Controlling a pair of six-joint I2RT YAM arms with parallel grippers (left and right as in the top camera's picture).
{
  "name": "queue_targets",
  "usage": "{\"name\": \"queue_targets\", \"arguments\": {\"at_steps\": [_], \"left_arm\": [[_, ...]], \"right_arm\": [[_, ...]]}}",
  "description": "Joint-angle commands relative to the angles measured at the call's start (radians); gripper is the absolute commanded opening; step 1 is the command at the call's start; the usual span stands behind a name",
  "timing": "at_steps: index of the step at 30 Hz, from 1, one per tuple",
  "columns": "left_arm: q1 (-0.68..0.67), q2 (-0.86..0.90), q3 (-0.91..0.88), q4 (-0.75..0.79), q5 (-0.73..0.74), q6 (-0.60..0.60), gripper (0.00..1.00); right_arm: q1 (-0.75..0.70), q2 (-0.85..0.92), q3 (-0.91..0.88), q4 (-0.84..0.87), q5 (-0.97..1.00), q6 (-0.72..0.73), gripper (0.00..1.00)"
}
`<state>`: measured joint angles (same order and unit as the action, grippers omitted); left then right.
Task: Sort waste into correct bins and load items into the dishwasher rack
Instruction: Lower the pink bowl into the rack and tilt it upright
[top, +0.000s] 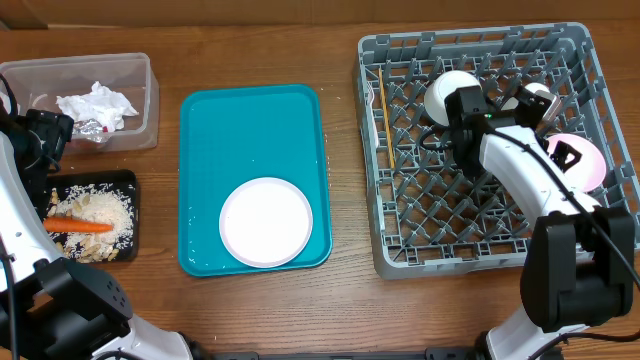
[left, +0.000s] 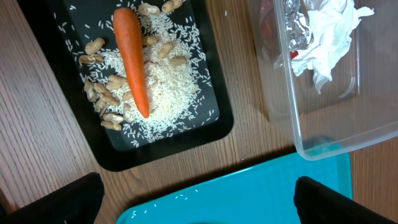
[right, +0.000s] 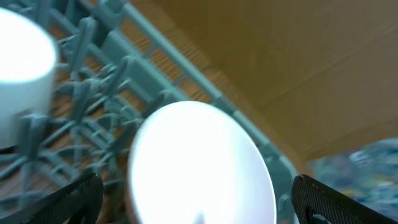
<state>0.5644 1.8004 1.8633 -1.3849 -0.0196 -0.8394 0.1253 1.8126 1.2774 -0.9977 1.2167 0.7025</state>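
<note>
Right tool (right: 198, 188): fingers wide apart over the dishwasher rack (top: 400, 250), clamped on nothing; a white bowl (right: 199, 162) sits between them.
Left tool (left: 199, 190): fingers apart and empty, above the black tray (left: 205, 134) and the clear tub (left: 323, 146).
Plate (top: 266, 222): lies flat on the teal tray (top: 205, 130), mid-bench, well apart from the rack.
Handling: I judge it stiff, smooth, probably slippery and breakable. Only the rim offers a hold, so one finger must get under the edge.
Obscured: my right wrist view is blurred. My arm covers part of the rack, and I cannot identify a pink item (top: 585, 160) there.
</note>
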Motion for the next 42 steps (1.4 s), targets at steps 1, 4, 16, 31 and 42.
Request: {"name": "queue_targets", "arguments": {"at_steps": [1, 4, 16, 31, 42], "left_arm": [[-0.002, -0.001, 0.000, -0.002, -0.013, -0.013, 1.00], [-0.002, -0.001, 0.000, -0.002, -0.014, -0.014, 1.00], [-0.002, -0.001, 0.000, -0.002, -0.014, -0.013, 1.00], [-0.002, -0.001, 0.000, -0.002, -0.014, -0.014, 1.00], [-0.002, -0.001, 0.000, -0.002, -0.013, -0.013, 1.00]], "right_arm": [[0.004, -0.039, 0.090, -0.018, -0.210, -0.002, 1.00], [0.003, -0.080, 0.165, -0.069, -0.320, -0.005, 1.00], [-0.105, -0.184, 0.333, -0.206, -0.834, -0.422, 0.80], [-0.372, -0.064, 0.284, -0.227, -1.191, -0.492, 0.53], [-0.372, -0.004, 0.282, -0.203, -1.141, -0.497, 0.47]]}}
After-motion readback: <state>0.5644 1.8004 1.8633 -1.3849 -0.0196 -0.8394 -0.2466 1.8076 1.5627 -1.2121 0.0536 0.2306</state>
